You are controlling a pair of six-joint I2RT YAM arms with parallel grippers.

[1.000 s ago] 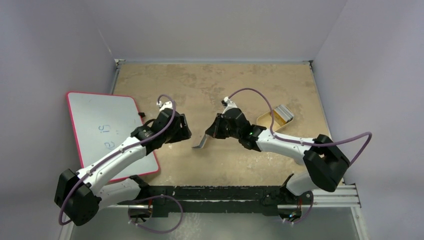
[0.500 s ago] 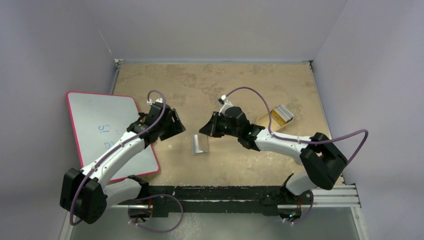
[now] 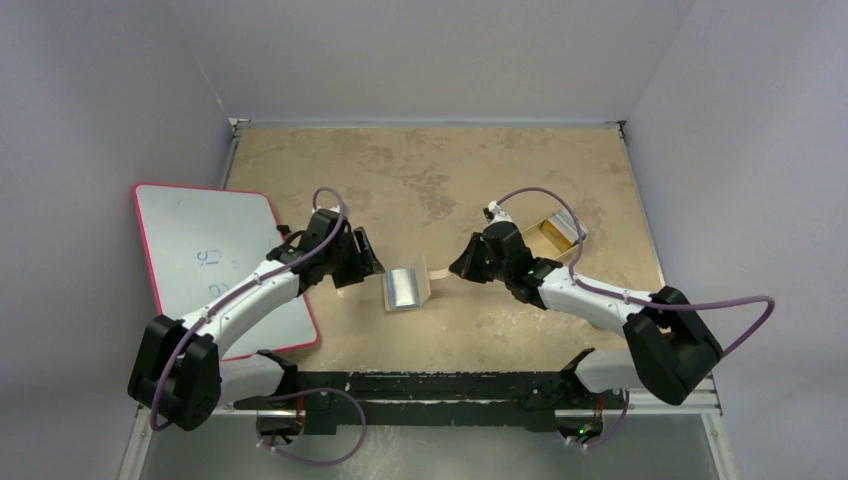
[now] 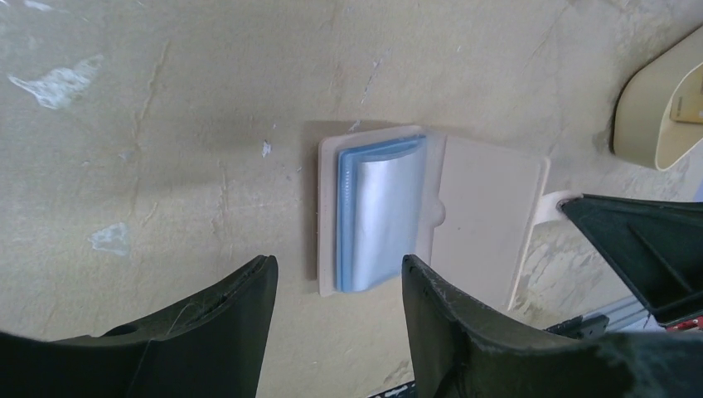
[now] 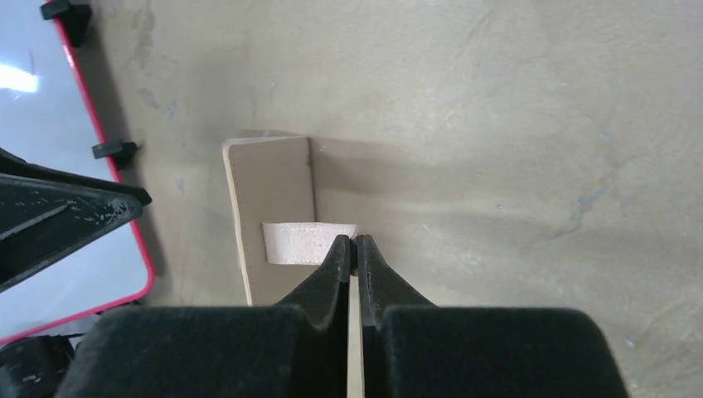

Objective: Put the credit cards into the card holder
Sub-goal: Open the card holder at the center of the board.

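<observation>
Top external view: left gripper (image 3: pixel 368 268), jaws spread, hovers beside the card holder (image 3: pixel 405 288), lying open mid-table. Right gripper (image 3: pixel 456 272) clamps its strap (image 5: pixel 307 243); best to hold that flap taut and low, slots exposed. Credit cards (image 3: pixel 565 228) sit in the tray (image 3: pixel 526 240), far right.

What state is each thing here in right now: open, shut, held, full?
card holder: open on the table, blue lining showing, its strap pinched.
right fingers: shut on the card holder's strap.
left fingers: open, holding nothing, beside the card holder.
credit cards: lying in the tray, not held.
tray: holding the cards, untouched.
whiteboard: lying flat, faint writing on it.
</observation>
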